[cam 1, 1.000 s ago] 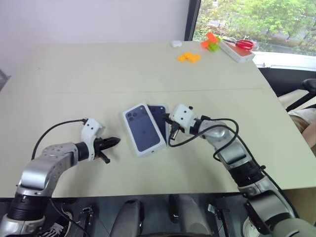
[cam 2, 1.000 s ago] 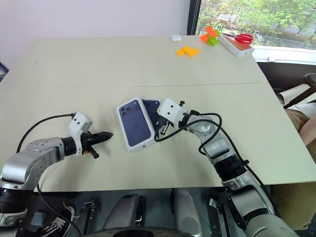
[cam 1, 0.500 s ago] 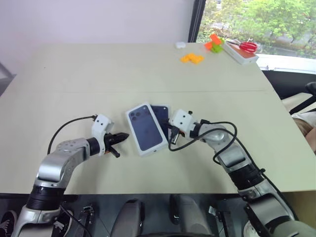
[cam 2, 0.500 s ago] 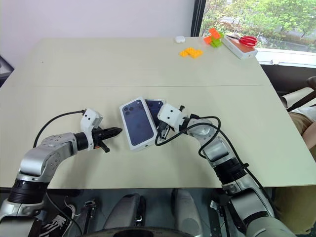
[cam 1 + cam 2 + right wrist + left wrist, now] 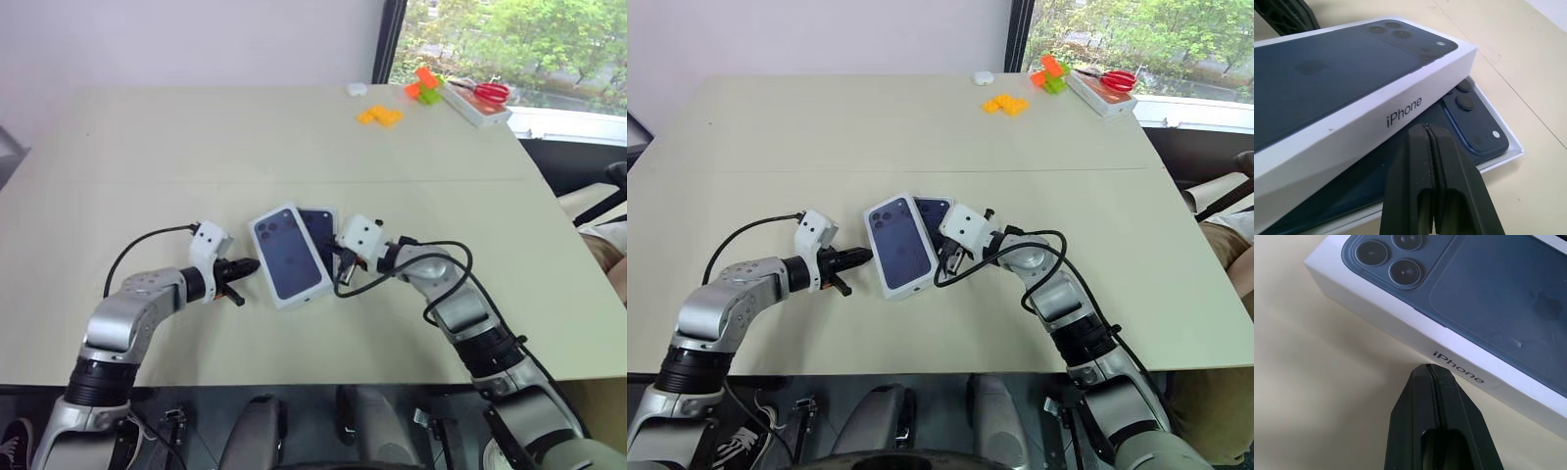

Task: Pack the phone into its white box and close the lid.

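While both robot arms reach inward over a pale beige table (image 5: 147,147), the task's things sit together near the table's front middle. The lid (image 5: 287,255), white with a dark phone picture on its outer face, lies picture side up and skewed across the white box (image 5: 1501,159), covering the box's left part without being seated on it. The phone (image 5: 1469,120), dark navy with its camera cluster showing, lies inside the box, and its uncovered right portion peeks out beside the lid. The left hand (image 5: 247,265) is clenched with its two black fingers pressed together, grasping nothing; its tip points at the lid's left long side, just beside it, and whether it touches the side wall cannot be told. The right hand (image 5: 1426,128) is likewise clenched and empty, its tip close to the lid's right long side, above the exposed part of the phone. Well apart from all this, at the table's far right corner near a window, lie some orange blocks (image 5: 378,115), an orange and green toy (image 5: 422,85), a small white object (image 5: 357,89), and red-handled scissors (image 5: 479,91) resting on a flat white box (image 5: 480,108).
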Controlling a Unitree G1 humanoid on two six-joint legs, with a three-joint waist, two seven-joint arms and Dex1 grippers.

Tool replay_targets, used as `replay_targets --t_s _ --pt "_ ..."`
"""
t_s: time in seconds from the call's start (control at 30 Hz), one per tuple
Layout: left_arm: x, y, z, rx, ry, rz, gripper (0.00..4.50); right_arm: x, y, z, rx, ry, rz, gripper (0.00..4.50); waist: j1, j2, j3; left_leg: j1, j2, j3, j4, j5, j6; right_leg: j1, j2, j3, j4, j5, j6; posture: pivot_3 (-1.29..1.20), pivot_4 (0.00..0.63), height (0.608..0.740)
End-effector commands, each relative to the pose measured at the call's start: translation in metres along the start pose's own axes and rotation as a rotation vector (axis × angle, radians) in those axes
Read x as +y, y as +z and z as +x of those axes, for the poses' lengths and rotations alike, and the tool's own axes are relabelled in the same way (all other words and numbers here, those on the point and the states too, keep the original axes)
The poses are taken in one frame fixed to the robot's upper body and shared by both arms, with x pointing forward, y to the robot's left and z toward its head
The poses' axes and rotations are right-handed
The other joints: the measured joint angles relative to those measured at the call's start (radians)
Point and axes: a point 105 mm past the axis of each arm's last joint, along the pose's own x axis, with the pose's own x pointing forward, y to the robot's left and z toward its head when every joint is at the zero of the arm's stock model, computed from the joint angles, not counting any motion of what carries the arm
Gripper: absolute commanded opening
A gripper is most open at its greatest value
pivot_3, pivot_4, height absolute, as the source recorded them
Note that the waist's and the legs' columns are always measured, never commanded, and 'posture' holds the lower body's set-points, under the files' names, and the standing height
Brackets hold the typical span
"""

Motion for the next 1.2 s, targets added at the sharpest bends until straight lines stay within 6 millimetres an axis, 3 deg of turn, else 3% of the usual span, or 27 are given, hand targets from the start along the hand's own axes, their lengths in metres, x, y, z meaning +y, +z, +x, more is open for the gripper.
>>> replay_targets --t_s 0.03,0.3,0.6,0.77,1.2 --pt "-0.003 0.003 -0.004 0.012 -0.003 0.019 0.00 -0.007 0.017 -0.002 -0.059 -0.026 -0.021 0.07 -0.001 0.000 0.000 0.000 0.000 0.000 0.000 0.000 0.000 0.000 0.000 0.000 0.000 0.000 0.000 0.00 0.150 0.740" --pt "-0.005 0.006 0.015 -0.020 0.027 0.024 0.00 -0.003 0.018 -0.002 -0.060 -0.009 -0.022 0.07 0.004 0.000 0.000 0.000 0.000 -0.001 0.000 0.000 0.000 0.001 0.000 0.000 0.000 0.000 0.000 0.00 0.150 0.740" --pt "-0.007 0.016 0.021 -0.061 0.026 0.024 0.00 0.003 0.017 -0.003 -0.057 0.011 -0.019 0.07 0.002 0.000 0.000 0.000 0.000 -0.001 0.000 0.000 0.000 0.001 0.000 -0.001 0.000 0.000 0.000 0.00 0.150 0.740" --pt "0.000 0.032 0.033 -0.115 0.075 0.024 0.00 -0.001 0.011 -0.004 -0.039 -0.012 -0.010 0.07 0.002 0.000 0.000 0.001 0.000 -0.001 0.001 0.001 -0.001 0.002 0.000 -0.001 0.000 0.000 -0.001 0.00 0.150 0.740" --pt "-0.015 0.039 0.050 -0.129 0.014 0.044 0.00 -0.011 -0.003 -0.015 0.010 -0.066 -0.012 0.07 0.003 0.000 0.000 0.000 -0.001 -0.001 0.001 0.001 -0.001 0.001 -0.001 -0.001 0.001 0.001 0.000 0.00 0.150 0.740"
